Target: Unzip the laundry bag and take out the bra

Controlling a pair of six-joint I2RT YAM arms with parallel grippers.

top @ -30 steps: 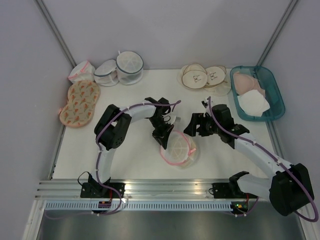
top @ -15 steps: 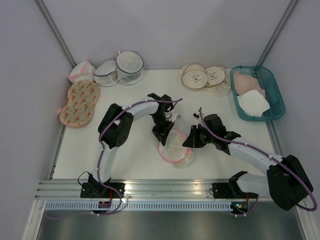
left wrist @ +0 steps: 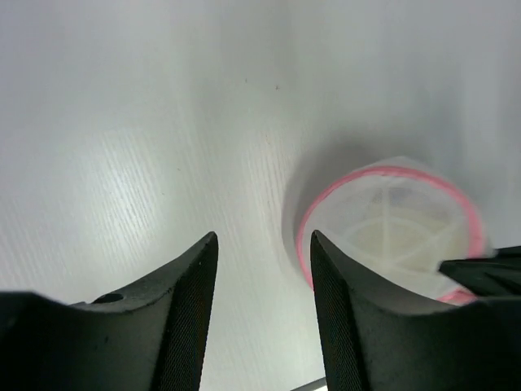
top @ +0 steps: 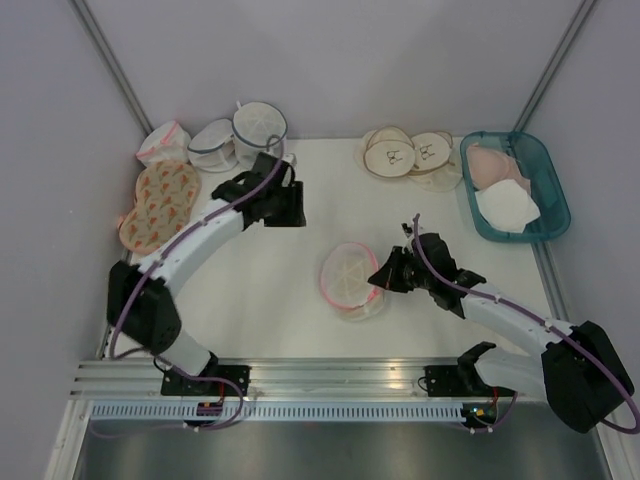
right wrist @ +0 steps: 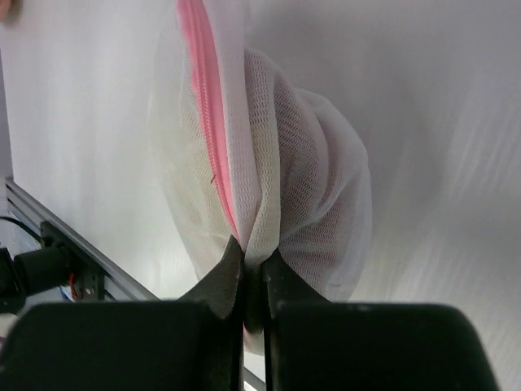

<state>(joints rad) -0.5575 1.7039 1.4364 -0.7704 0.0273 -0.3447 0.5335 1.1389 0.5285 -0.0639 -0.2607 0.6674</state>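
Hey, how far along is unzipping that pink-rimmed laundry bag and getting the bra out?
Done: nothing visibly; the pink zipper on the laundry bag looks closed, no bra beside it. In hand: the right gripper is pinched shut on the bag's mesh beside the zipper, while the left gripper hangs open, apart. Left: unzipping, then removing the bra.

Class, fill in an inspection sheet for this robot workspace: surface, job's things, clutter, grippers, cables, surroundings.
Surface: white table; no damage seen.
Job's things: laundry bag near the table's middle, pink zipper rim; bra not out.
Clutter: grey-blue-rimmed mesh bags, pink-edged pouch, patterned pads, beige discs, teal tray, all towards the far edge.
Grippers: left gripper open, empty, away from the bag; right gripper shut on the bag's mesh.
Cables: purple cables run along both arms; no snag seen.
Surroundings: grey walls; metal rail at the near edge.
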